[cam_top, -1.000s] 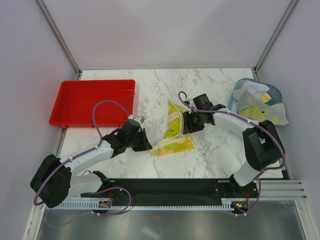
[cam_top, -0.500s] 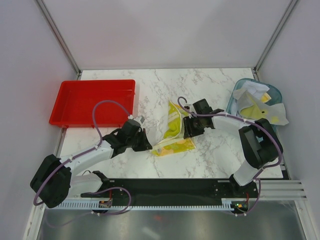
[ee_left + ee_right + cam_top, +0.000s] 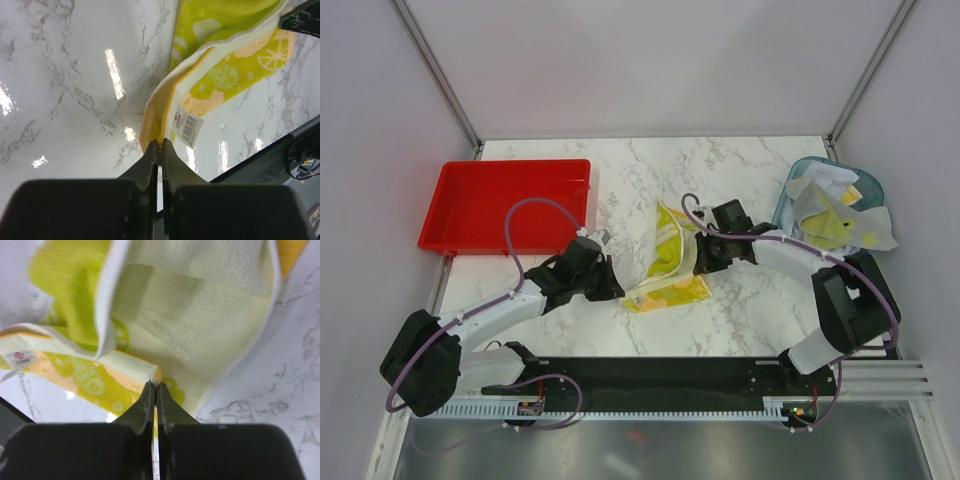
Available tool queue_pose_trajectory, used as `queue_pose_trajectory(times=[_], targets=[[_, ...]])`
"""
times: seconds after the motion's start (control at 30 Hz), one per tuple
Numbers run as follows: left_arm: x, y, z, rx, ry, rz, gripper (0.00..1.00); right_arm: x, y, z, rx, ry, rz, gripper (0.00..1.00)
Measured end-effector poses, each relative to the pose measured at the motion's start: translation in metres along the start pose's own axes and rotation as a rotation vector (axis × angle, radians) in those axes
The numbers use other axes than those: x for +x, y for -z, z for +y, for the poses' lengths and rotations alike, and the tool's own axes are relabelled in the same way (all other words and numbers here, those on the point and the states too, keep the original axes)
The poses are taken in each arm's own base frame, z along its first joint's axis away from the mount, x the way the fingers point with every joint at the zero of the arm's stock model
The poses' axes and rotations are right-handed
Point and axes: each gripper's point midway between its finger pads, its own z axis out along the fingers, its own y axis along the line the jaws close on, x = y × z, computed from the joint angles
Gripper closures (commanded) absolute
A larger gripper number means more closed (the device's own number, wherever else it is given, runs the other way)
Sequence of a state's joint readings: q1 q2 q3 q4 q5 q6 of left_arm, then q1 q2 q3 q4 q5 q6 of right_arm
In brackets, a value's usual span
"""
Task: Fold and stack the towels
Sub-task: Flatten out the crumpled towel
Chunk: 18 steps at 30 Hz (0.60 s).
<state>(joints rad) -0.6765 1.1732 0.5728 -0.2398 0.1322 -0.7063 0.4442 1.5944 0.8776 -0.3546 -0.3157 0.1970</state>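
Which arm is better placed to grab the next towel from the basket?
Likely right. The right arm lies beside the basket; the left arm is across the table. Both arms' jaws pinch the lemon towel.

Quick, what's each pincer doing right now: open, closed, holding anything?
Left pincer: closed on a corner of the lemon-print towel.
Right pincer: closed on an edge of the same towel.

Rumpled yellow towel (image 3: pixel 666 256); other towels (image 3: pixel 832 214) heaped rightward

White arm links (image 3: pixel 495 313), black joints (image 3: pixel 420 360), purple cables (image 3: pixel 533 203), black tapered jaws
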Motion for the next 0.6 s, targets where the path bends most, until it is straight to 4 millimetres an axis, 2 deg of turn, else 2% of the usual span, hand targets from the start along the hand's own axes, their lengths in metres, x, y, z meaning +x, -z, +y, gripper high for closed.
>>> queue_pose_trajectory(times=[0.1, 0.17, 0.23, 0.33, 0.4, 0.47, 0.6], targets=[[-0.016, 0.010, -0.013, 0.017, -0.029, -0.026, 0.98, -0.023, 0.033, 0.016, -0.019, 0.014, -0.123, 1.00], [-0.037, 0.023, -0.033, 0.054, -0.058, -0.074, 0.98, -0.044, 0.068, 0.031, -0.044, 0.036, -0.248, 1.00], [-0.066, 0.046, -0.061, 0.112, -0.094, -0.149, 0.98, -0.066, 0.110, 0.050, -0.076, 0.066, -0.388, 1.00], [-0.112, 0.100, -0.110, 0.238, -0.154, -0.302, 0.98, -0.090, 0.182, 0.081, -0.141, 0.132, -0.621, 1.00], [-0.133, 0.141, -0.136, 0.315, -0.188, -0.395, 0.98, -0.095, 0.226, 0.097, -0.175, 0.164, -0.750, 1.00], [-0.148, 0.191, -0.163, 0.412, -0.225, -0.488, 0.98, -0.099, 0.277, 0.115, -0.210, 0.195, -0.880, 1.00], [-0.158, 0.267, -0.201, 0.575, -0.280, -0.593, 0.98, -0.106, 0.371, 0.151, -0.294, 0.251, -1.093, 1.00]])
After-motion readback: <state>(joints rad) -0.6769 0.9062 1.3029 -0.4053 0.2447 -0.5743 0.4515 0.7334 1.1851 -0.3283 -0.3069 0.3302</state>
